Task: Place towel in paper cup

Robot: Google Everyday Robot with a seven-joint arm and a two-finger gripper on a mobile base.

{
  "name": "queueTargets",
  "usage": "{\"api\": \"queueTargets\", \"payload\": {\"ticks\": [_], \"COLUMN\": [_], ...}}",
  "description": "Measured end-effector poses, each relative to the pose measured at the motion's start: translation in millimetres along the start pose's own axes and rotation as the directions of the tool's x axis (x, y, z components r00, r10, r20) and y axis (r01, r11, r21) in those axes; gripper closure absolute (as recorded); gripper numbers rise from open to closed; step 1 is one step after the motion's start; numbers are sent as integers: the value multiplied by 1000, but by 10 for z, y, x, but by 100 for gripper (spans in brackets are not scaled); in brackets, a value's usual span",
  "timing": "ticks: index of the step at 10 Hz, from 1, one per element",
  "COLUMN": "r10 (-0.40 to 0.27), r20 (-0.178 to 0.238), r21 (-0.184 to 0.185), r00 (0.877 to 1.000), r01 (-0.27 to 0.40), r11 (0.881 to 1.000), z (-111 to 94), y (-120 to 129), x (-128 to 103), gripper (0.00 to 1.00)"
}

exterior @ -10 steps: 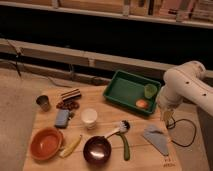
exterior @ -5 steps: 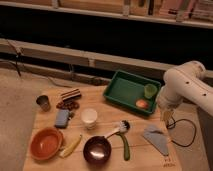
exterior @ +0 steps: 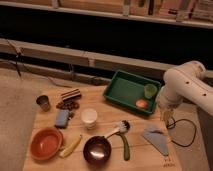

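Note:
A grey towel (exterior: 156, 138) lies flat on the wooden table (exterior: 107, 160) near its right edge. A white paper cup (exterior: 89, 118) stands upright in the middle of the table, well left of the towel. My white arm comes in from the right. My gripper (exterior: 167, 117) hangs well above and a little right of the towel, at the table's right edge. Nothing shows in it.
A green tray (exterior: 121, 91) at the back holds a green cup (exterior: 150, 91) and an orange object (exterior: 142, 104). On the table are an orange bowl (exterior: 46, 143), dark bowl (exterior: 97, 150), banana (exterior: 71, 146), white-handled brush (exterior: 123, 139), green vegetable, blue sponge (exterior: 62, 118), metal cup (exterior: 44, 103), snack packets (exterior: 70, 98).

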State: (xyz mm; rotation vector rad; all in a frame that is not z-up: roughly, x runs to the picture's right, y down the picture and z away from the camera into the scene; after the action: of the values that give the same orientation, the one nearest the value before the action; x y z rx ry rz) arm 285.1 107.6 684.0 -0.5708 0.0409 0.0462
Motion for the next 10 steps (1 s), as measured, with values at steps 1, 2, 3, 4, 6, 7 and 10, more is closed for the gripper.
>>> {"api": "queueTargets", "payload": {"ticks": [1,2,3,4,6,7,10], "r10": [-5,-12,-15,-21,-34,-37,-63], "r20": [8,21,30,41,54,58,76], "r21": [-3,-7,-11,-16,-21,-22,-30], "r00": [1000,1000,999,999,998,998,995], "r01": [5,12,16,21,35,38,65], "r11": [1000,1000,1000,1000,999,999,997], "z": [48,143,239,363,424,433,694], "y": [27,78,122,170,200,199,261], "x": [17,52,78,111,130,150,161], "gripper": [25,14,6,0,0,0,0]}}
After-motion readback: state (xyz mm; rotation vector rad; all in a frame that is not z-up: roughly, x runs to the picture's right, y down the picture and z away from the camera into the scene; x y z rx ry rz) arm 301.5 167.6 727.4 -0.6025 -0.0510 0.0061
